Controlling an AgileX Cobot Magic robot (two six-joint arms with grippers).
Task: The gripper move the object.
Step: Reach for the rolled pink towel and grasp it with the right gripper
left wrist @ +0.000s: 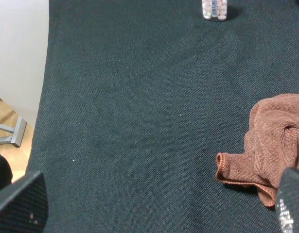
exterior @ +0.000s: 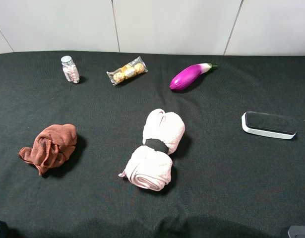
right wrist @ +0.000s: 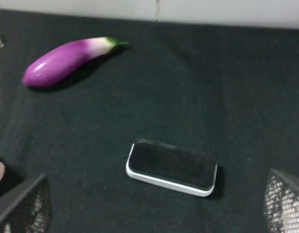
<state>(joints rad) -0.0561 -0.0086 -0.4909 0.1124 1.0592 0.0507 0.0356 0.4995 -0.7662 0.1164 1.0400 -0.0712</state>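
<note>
On the black table lie a purple eggplant (exterior: 189, 76), a rolled pink towel (exterior: 157, 148), a crumpled brown cloth (exterior: 50, 145), a small pill bottle (exterior: 70, 69), a packet of wrapped chocolates (exterior: 127, 71) and a flat black-and-white block (exterior: 269, 125). My left gripper (left wrist: 156, 208) is open and empty, near the table's front left, with the brown cloth (left wrist: 271, 145) just beside one fingertip (left wrist: 291, 204). My right gripper (right wrist: 154, 204) is open and empty, with the block (right wrist: 172, 167) ahead of it and the eggplant (right wrist: 66, 59) farther off.
The pill bottle (left wrist: 215, 8) stands far ahead in the left wrist view. The table's left edge (left wrist: 44, 87) drops to a wooden floor. A white wall (exterior: 172, 25) runs behind the table. Both arms barely show at the exterior view's bottom corners.
</note>
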